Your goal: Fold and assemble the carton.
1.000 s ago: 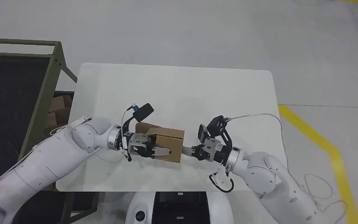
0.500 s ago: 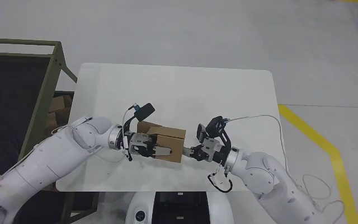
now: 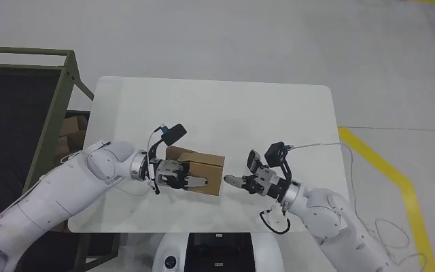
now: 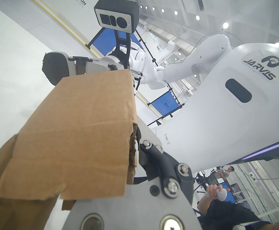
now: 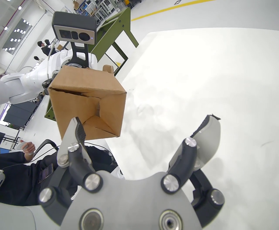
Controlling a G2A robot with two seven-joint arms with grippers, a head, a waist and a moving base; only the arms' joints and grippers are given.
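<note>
We see bright, even light from ceiling lamps (image 4: 225, 25). Beyond the right gripper (image 5: 143, 119) the table (image 5: 196, 76) glares white. Straight lines bow near the wrist views' edges.

The top view looks straight down from overhead at the white table (image 3: 272, 109), with the carton (image 3: 200, 166) low and left of centre in the frame. The left wrist camera sits hard against the carton's side, facing up along it toward the ceiling (image 4: 196, 13). The right wrist camera faces the carton's end from near by, between the right gripper's (image 5: 141, 124) spread fingers. All three share the carton.
</note>
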